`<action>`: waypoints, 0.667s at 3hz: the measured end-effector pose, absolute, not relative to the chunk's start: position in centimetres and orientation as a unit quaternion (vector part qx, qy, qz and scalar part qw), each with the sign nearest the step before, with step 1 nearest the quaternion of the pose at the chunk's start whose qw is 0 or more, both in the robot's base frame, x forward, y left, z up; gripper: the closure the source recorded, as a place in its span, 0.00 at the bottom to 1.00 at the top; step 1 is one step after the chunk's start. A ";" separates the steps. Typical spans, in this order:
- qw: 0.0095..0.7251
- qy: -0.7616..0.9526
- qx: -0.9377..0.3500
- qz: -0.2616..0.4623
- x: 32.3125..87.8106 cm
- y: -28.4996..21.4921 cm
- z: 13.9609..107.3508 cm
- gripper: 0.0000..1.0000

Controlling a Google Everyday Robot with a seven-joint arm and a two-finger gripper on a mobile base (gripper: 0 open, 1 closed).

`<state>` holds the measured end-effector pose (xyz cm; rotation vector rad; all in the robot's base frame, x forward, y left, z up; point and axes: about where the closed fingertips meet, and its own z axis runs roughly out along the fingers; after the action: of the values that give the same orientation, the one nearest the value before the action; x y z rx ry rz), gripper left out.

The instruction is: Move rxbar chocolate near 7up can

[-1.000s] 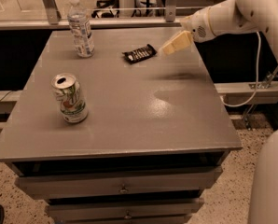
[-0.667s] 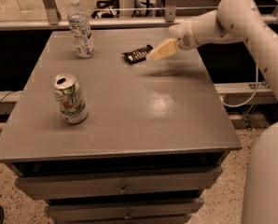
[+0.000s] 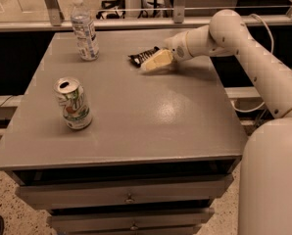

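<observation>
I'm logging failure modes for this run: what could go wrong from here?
1. The gripper is low at the right end of the bar; a shallow grasp might only push the flat bar.
2. The can stands upright at front left; placing too close could tip it.
3. The bottle stands left of the bar and could get clipped.

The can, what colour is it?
7up can: white and green, camera view; gripper at the rxbar chocolate.

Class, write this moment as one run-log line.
gripper: at rxbar chocolate, table rear | 7up can: upright, toward front edge | bar not yet near can
</observation>
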<state>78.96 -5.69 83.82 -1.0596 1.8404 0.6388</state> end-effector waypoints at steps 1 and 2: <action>0.445 0.751 -0.413 0.262 79.7 -6.1 83.5 0.23; 0.448 0.754 -0.403 0.260 80.1 -6.9 84.2 0.46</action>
<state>80.13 -6.92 84.18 -0.9981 1.8656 0.6440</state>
